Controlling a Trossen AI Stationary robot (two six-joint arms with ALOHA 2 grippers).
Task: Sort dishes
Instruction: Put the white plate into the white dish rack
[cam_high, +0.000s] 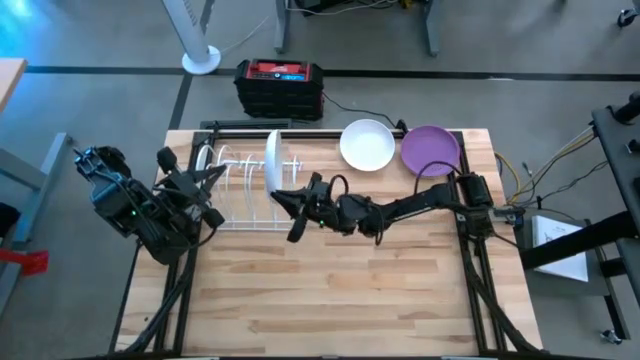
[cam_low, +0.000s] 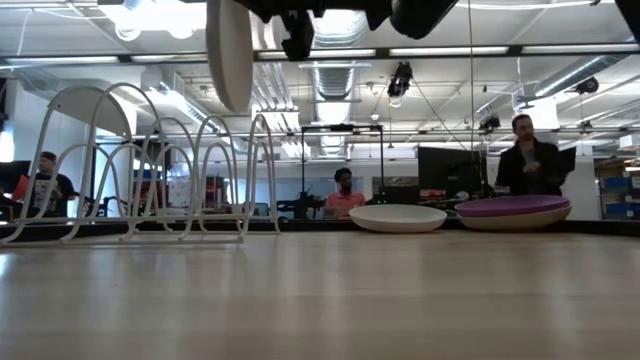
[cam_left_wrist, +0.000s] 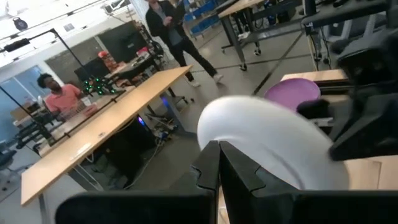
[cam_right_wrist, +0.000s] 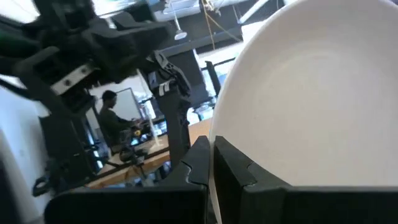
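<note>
A white plate (cam_high: 272, 160) hangs on edge over the white wire rack (cam_high: 235, 185), with my right gripper (cam_high: 292, 203) shut on it. In the low view the plate's lower edge (cam_low: 230, 105) is about level with the tops of the rack's wires (cam_low: 150, 170); whether they touch cannot be told. A white bowl (cam_high: 367, 145) and a purple plate (cam_high: 430, 150) rest on the table at the far right. My left gripper (cam_high: 208, 190) waits at the rack's left end. Its fingers (cam_left_wrist: 208, 171) are shut and empty, pointing toward the plate. My right gripper pinches the white plate's rim (cam_right_wrist: 212, 163) between its two fingers. The fingers come from the table's right and near side, about level. The plate stands upright on edge in the hold, its face (cam_right_wrist: 311, 93) filling the right wrist view.
Another white plate stands in the rack's left end. A black and red box (cam_high: 280, 85) sits on the floor behind the table. Bare wood (cam_high: 330, 290) spans the near half of the table. People (cam_low: 343, 190) sit and stand in the room beyond.
</note>
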